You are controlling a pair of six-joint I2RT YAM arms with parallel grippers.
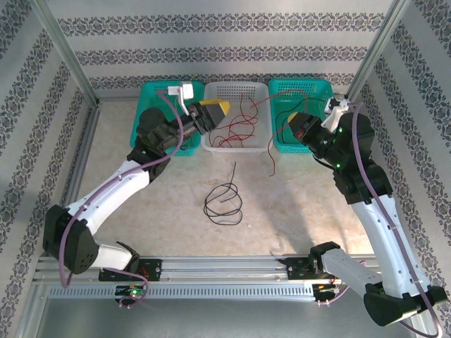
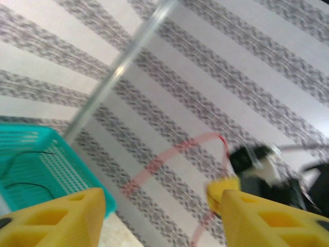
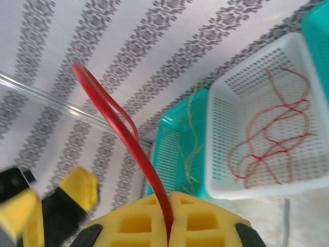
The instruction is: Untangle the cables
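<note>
- Patterned striped wallpaper [image 1: 225, 28] closes in a pale stone-look table [image 1: 141, 204]. Three baskets stand in a row at its 12 o'clock edge: a left teal basket [image 1: 151, 95], a white basket [image 1: 243, 90] and a right teal basket [image 1: 313, 86].
- The left gripper [image 1: 211, 113] hovers over the seam between the left teal basket and the white basket. Its yellow fingers [image 2: 56, 216] stand well apart, and nothing lies between them.
- The right gripper [image 3: 168, 220] is over the right teal basket. Its jaws are pressed together on a red cable [image 3: 119, 123], which rises from the pinch in a tall arch.
- A red coil [image 1: 236, 127] lies in the white basket. I cannot tell whether it is the same wire as the held strand.
- A yellow cable [image 3: 189, 144] lies in the left teal basket, and thin black strands [image 2: 25, 154] show in the right teal basket.
- A black cable [image 1: 224, 203] lies loose at the table's centre, apart from the others. It is a roughly round loop with a tail running toward 12 o'clock.
- The loop lies at about 6 o'clock from the left gripper and about 7 o'clock from the right gripper.
- The left arm is free and looks slightly nearer, so it seems the likelier one to reach down for the loop.
- The red strand's likely home, the white basket, is at 9 o'clock from the right gripper.
</note>
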